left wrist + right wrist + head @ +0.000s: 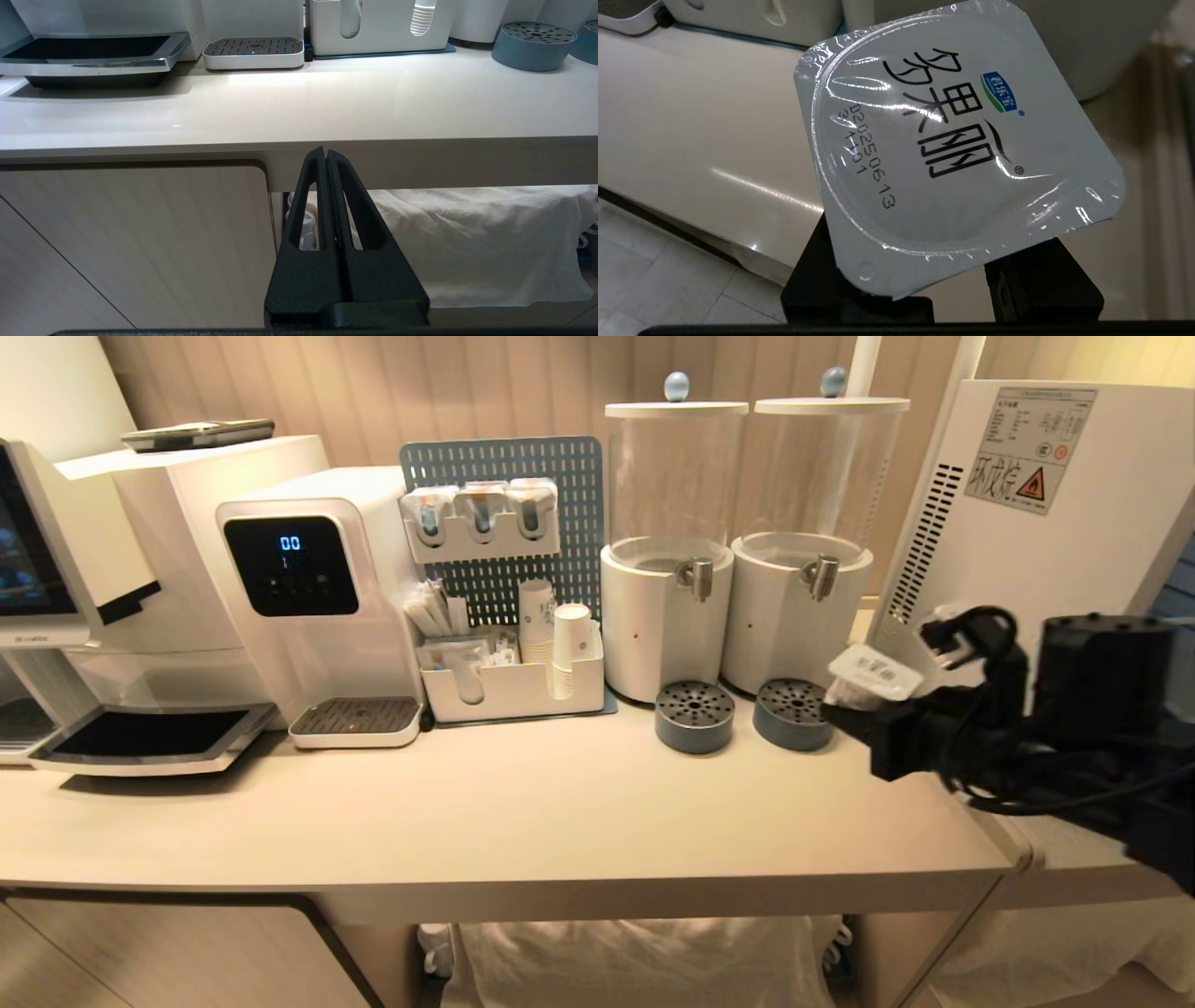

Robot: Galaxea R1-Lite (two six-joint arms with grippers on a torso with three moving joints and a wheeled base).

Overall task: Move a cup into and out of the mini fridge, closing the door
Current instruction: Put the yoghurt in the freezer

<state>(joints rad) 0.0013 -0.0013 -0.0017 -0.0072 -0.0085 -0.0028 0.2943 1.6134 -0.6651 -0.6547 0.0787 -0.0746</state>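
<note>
Here my right gripper (854, 714) grasps a sealed cup (957, 149) with a white foil lid, held above the right end of the worktop (485, 803), just in front of the mini fridge (1046, 513), whose vented side faces me. Left of it stand two grey drip cups (694, 716) under clear dispensers (674, 541). The pale worktop is bare toward its front edge. My left gripper (326, 161) hangs clenched below that edge, before a cabinet door (131, 242) and white cloth (476, 242).
</note>
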